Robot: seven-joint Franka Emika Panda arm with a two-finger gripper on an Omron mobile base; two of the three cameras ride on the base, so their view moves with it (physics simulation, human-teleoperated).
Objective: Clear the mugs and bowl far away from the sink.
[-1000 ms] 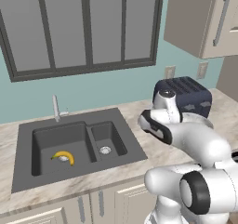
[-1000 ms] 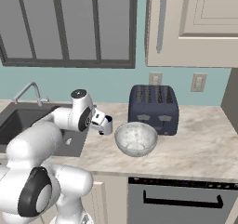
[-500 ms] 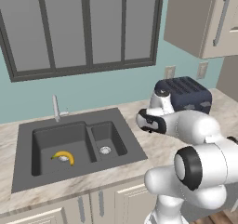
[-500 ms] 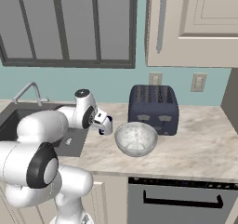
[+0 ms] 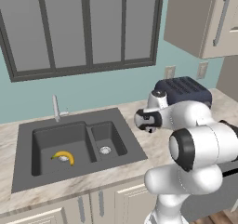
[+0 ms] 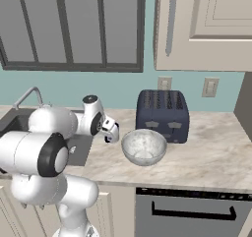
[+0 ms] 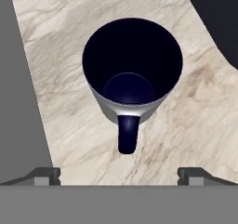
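1. Gripper (image 7: 119, 174) spread wide, nothing between the fingers. Both fingertips (image 7: 44, 175) sit at the bottom of the hand view, one on each side of the mug's handle line.
2. Pale mug (image 7: 132, 69) is directly under the hand, upright on the marble counter (image 7: 69, 42), dark inside, dark handle pointing back toward the gripper. No contact yet.
3. Handling guess: rigid, glazed, so probably slick; light enough for a plain pinch. Best hold looks like one finger inside the rim and one outside, or across the body. Handle is too narrow and would let it swing.
4. In the right base view the mug (image 6: 112, 131) stands just beside the sink's (image 6: 78, 147) right edge, bowl (image 6: 143, 146) near on the other side, toaster (image 6: 163, 114) behind the bowl.
5. Banana (image 5: 63, 157) lies in the large left basin; faucet (image 5: 56, 108) behind it.
6. Risk: off-centre closing could tip the mug toward the sink.
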